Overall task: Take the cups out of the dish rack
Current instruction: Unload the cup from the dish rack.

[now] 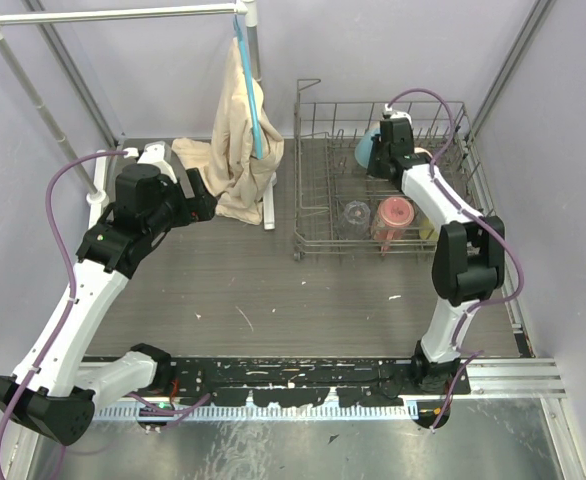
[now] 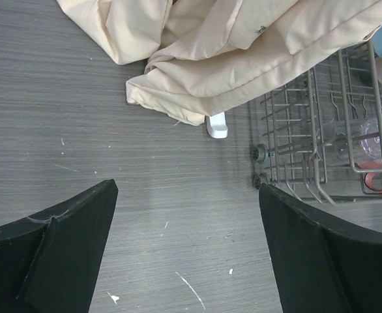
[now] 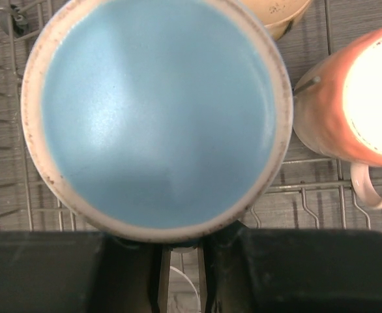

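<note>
Light blue cup (image 3: 155, 111): sits in the far middle part of the dish rack (image 1: 318, 240), base facing the right wrist camera, with a speckled pale foot ring around a glazed blue underside.
Right gripper (image 3: 181, 251): fingers drawn nearly together at the cup's near side and apparently pinching it. A pale piece shows in the narrow gap, but it cannot be told whether that is the handle.
Handling: probably glazed ceramic, so stiff, fairly heavy for a one-sided pinch, smooth and chippable. If held by the handle alone it may swing or slip, so a deep bite over the handle seems the safest hold.
Neighbours: a salmon pink cup (image 3: 347, 104) stands just right of it and a cream cup (image 3: 276, 13) just beyond. A careless lift could knock either of them or catch on the wire prongs.
Clear glass (image 2: 360, 137): lies in the near part of the rack and is likely the most fragile and slippery piece.
Left gripper (image 2: 188, 195): fingers wide apart, holding nothing, over the grey counter (image 2: 80, 117) near the beige cloth (image 2: 243, 52), left of the rack.
</note>
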{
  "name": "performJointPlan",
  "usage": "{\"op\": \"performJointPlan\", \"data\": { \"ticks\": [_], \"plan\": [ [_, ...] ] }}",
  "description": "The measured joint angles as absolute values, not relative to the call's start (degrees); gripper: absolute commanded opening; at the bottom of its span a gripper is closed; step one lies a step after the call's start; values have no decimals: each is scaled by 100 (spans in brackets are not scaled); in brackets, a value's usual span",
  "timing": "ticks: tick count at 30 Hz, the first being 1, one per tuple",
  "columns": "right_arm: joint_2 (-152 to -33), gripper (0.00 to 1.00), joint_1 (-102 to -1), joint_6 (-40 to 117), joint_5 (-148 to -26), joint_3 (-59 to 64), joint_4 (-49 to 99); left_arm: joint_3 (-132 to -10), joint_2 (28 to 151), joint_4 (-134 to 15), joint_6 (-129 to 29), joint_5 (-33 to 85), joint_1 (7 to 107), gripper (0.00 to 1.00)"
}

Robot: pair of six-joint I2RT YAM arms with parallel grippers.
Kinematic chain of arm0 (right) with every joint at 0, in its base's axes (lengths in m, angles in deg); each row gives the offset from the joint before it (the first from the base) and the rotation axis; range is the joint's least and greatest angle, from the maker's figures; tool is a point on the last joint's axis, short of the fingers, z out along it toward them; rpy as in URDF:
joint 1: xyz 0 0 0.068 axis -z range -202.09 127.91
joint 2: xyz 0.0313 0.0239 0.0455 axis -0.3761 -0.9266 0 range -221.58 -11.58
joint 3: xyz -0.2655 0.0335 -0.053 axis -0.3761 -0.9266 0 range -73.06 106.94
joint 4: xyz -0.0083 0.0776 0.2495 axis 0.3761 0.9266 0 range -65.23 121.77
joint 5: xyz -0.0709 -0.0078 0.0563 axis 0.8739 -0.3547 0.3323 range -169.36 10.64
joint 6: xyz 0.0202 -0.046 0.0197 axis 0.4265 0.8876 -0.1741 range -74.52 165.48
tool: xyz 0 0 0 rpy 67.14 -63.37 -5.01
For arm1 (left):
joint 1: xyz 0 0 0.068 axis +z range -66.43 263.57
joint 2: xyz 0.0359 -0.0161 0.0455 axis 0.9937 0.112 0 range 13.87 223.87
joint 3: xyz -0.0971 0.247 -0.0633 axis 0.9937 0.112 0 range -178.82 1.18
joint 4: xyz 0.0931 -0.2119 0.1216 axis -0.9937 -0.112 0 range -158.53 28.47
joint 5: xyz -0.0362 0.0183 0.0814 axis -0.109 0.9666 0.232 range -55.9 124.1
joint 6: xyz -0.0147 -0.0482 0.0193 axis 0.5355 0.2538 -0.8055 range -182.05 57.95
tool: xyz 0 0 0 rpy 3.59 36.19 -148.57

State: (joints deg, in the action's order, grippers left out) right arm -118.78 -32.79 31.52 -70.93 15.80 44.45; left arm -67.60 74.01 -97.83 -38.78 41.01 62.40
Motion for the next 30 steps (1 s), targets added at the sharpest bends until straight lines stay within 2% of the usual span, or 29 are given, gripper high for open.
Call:
{"op": "performJointPlan", "data": {
  "ticks": [11, 18, 24, 30],
  "plan": [
    [-10164, 1, -3279, 2879, -7480, 992, 4303, -6725, 7393, -9739, -3800, 4206, 6240, 98],
    [-8680, 1, -3281, 2431, -8121, -31, 3896, -6535, 7301, -9595, -3627, 4095, 6240, 98],
    [-7712, 1, -3397, 1992, -8899, -1010, 3809, -6393, 7049, -9249, -3166, 3627, 6240, 98],
    [-6958, 1, -3528, 1559, -9782, -1358, 3761, -5737, 6783, -8253, -2587, 2737, 6240, 98]
  ]
}}
